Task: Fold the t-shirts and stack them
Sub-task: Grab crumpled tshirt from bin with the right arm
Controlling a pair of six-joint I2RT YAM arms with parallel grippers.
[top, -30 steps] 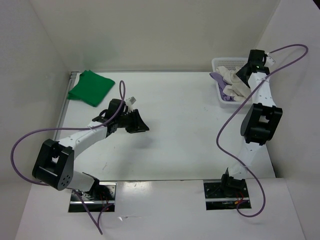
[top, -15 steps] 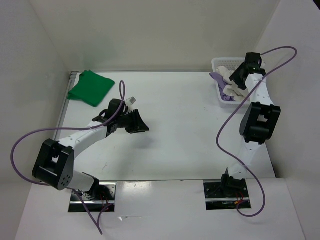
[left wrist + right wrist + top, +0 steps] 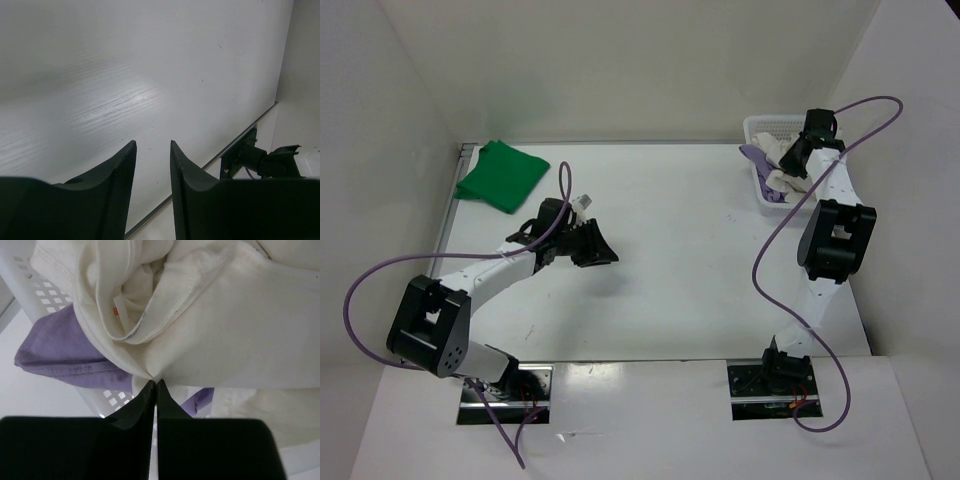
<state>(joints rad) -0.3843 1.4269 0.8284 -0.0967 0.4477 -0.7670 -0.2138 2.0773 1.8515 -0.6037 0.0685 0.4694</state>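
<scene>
Basket (image 3: pixel 758 123) w/ white tee (image 3: pixel 225 315), purple tee (image 3: pixel 60 347); R tool (image 3: pixel 155 382) tight on white tee; L tool (image 3: pixel 152 145) spread.

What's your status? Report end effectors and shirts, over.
Right end effector shut on white t-shirt in basket. Left end effector open, empty, above table. Green t-shirt folded, far left; lavender t-shirt under white. Nothing obstructing.

I've got open tabletop (image 3: pixel 690 260) through the middle; the basket (image 3: pixel 757 124) crowds the far right corner, the green shirt (image 3: pixel 502 175) the far left.
</scene>
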